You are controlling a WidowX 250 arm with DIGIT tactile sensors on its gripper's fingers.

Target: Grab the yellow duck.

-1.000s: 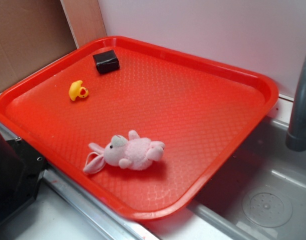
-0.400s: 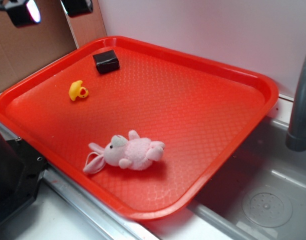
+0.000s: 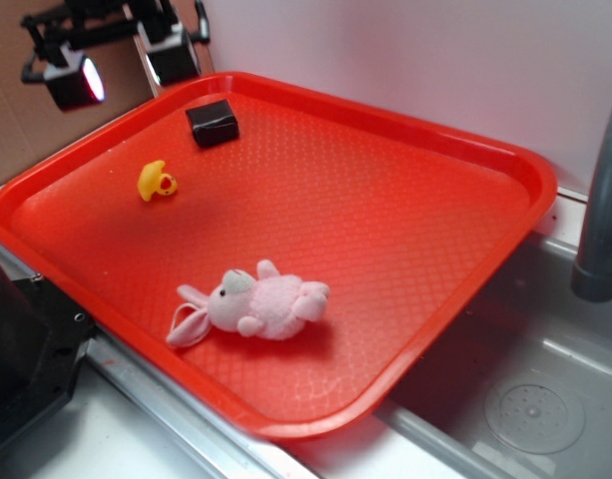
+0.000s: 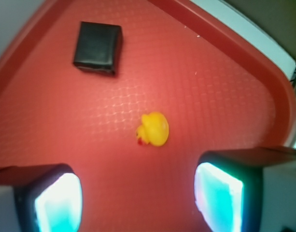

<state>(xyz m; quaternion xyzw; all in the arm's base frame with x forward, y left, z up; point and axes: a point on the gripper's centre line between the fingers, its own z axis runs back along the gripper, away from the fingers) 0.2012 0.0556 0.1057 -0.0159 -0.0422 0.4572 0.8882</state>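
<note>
The yellow duck [image 3: 156,182] is a tiny rubber toy with a red-orange beak, lying on the red tray [image 3: 405,230] near its far left side. In the wrist view the yellow duck [image 4: 154,129] lies on the tray ahead of the jaws, between their lines. My gripper [image 3: 121,68] hangs high above the tray's back left corner, well above the duck and apart from it. It is open, its two glowing pads [image 4: 58,203] wide apart with nothing between them.
A black cube [image 3: 212,122] sits near the tray's back left corner, also seen as the black cube [image 4: 97,47] beyond the duck. A pink plush bunny [image 3: 254,305] lies at the tray's front. A grey faucet [image 3: 600,200] and sink basin [image 3: 535,399] stand right. Cardboard [image 3: 46,130] backs the left.
The gripper has come into view at the top left and moved down and rightward toward the tray's back left corner. The duck, cube and bunny have not moved.
</note>
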